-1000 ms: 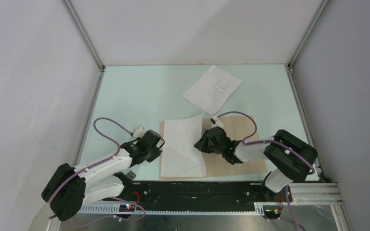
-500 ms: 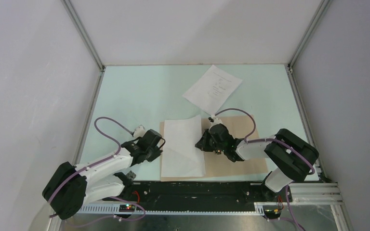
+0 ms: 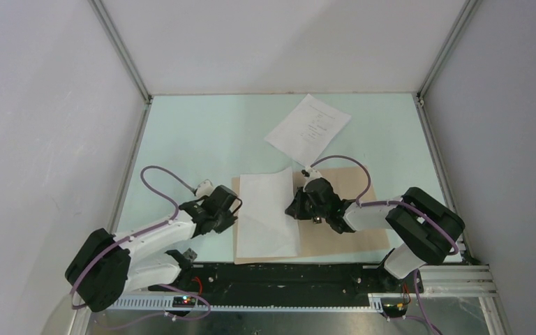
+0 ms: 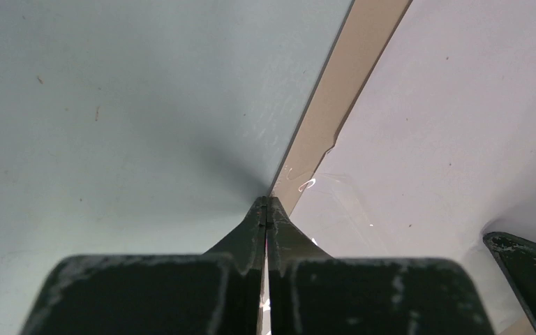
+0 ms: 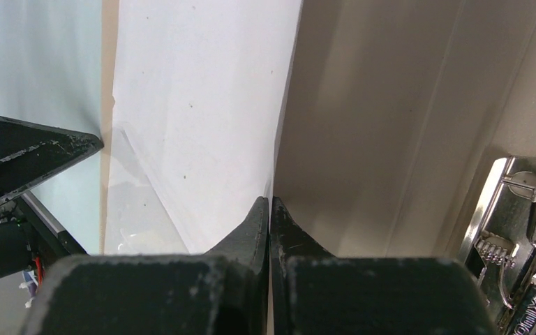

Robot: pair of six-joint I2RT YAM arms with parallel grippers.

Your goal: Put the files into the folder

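The tan folder [image 3: 345, 234] lies open near the front of the table. A blank white sheet [image 3: 265, 209] rests on its left half, its right edge slightly raised. The printed sheet [image 3: 308, 130] lies apart on the table behind the folder. My left gripper [image 4: 266, 202] is shut, its tips at the folder's left edge [image 4: 335, 105], beside the blank sheet [image 4: 447, 125]. My right gripper [image 5: 271, 201] is shut, its tips at the right edge of the blank sheet [image 5: 202, 105], over the folder's inner face [image 5: 377, 105]. I cannot tell whether either pinches paper.
The folder's metal clip [image 5: 513, 230] sits just right of my right gripper. Grey walls and aluminium posts [image 3: 122, 52] enclose the pale green table [image 3: 202, 139]. A black rail [image 3: 286, 276] runs along the front edge.
Both grippers have edged slightly to the right. The blank sheet has shifted a little to the right. The printed sheet has not moved.
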